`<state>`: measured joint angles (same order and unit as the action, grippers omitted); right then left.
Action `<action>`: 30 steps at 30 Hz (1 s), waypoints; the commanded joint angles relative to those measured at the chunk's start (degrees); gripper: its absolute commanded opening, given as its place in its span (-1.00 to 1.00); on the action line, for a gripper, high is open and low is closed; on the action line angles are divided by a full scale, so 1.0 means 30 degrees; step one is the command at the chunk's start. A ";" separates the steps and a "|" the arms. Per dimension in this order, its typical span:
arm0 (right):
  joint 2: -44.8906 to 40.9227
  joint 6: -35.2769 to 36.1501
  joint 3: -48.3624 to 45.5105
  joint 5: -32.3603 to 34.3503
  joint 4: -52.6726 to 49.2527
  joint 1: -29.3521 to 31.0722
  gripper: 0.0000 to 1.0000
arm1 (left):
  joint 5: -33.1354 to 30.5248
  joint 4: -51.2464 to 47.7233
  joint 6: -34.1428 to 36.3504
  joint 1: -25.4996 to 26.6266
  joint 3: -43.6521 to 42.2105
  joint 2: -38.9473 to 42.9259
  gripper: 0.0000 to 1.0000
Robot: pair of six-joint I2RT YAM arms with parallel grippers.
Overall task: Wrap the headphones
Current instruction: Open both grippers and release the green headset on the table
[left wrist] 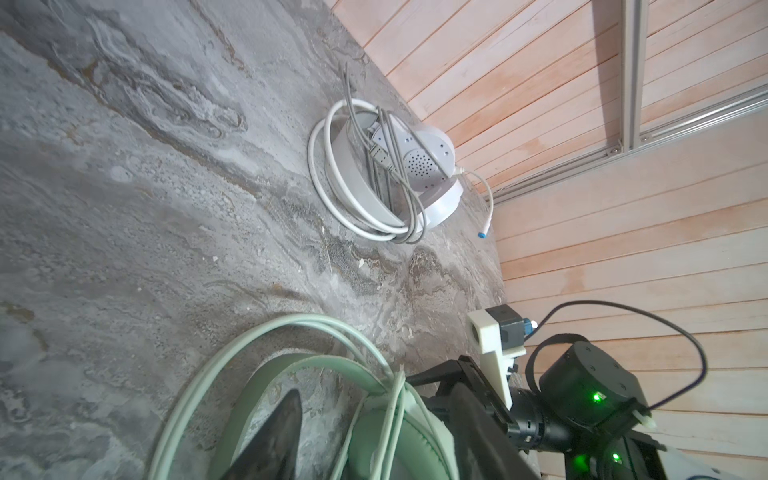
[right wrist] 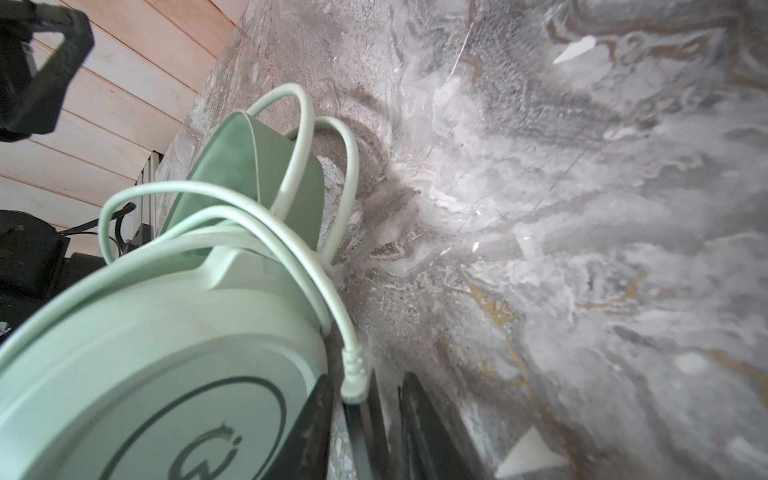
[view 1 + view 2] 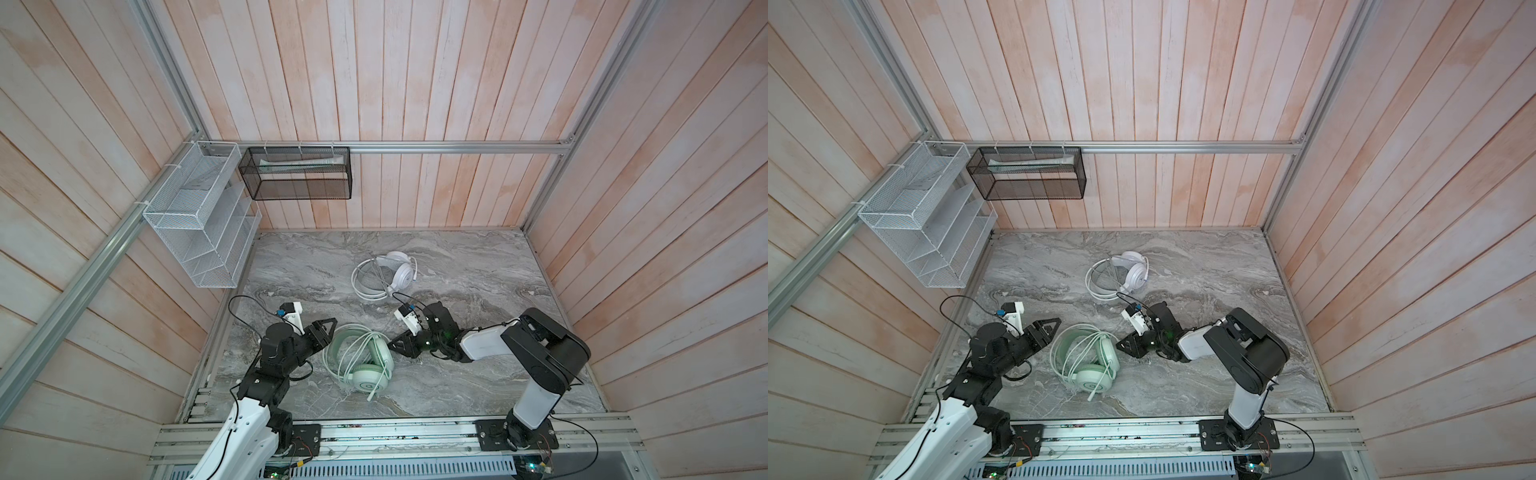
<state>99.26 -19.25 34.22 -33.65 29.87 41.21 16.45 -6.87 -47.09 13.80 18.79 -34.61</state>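
The mint green headphones (image 3: 368,376) (image 3: 1090,378) lie near the front of the marble table (image 3: 478,270), their cable looped over the headband and earcups. My left gripper (image 3: 330,332) (image 3: 1057,328) (image 1: 374,449) stands open beside the headband, holding nothing. My right gripper (image 3: 390,344) (image 3: 1119,344) (image 2: 365,432) is open at the opposite side, against an earcup (image 2: 166,353). The cable's plug end (image 2: 353,374) rests at its fingertips. The white headphones (image 3: 401,270) (image 3: 1133,272) (image 1: 415,166) lie further back with their cable coiled round them.
A white wire rack (image 3: 195,224) and a black mesh basket (image 3: 299,174) hang on the left and back walls. Wooden plank walls close in three sides of the table. An aluminium rail (image 3: 395,436) carrying both arm bases runs along the front.
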 commanded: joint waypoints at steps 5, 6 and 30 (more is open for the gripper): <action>-0.2432 0.0090 -0.0197 0.1283 -0.2197 0.0070 -0.12 | -0.2173 -0.2456 0.0697 -0.0060 0.1594 0.1213 0.17; -0.2931 0.0078 -0.0264 0.1453 -0.2519 0.0083 -0.09 | -0.2294 -0.2569 0.0668 -0.0076 0.1672 0.1274 0.17; -1.8728 0.2588 -0.1545 2.7162 -0.5633 -0.1453 0.97 | -1.3900 0.6512 0.9567 -0.0268 0.2235 -0.3251 0.97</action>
<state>41.52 -12.47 31.81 37.65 8.56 39.24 -17.89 2.48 -30.44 13.47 27.05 -40.29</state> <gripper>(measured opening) 0.986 0.986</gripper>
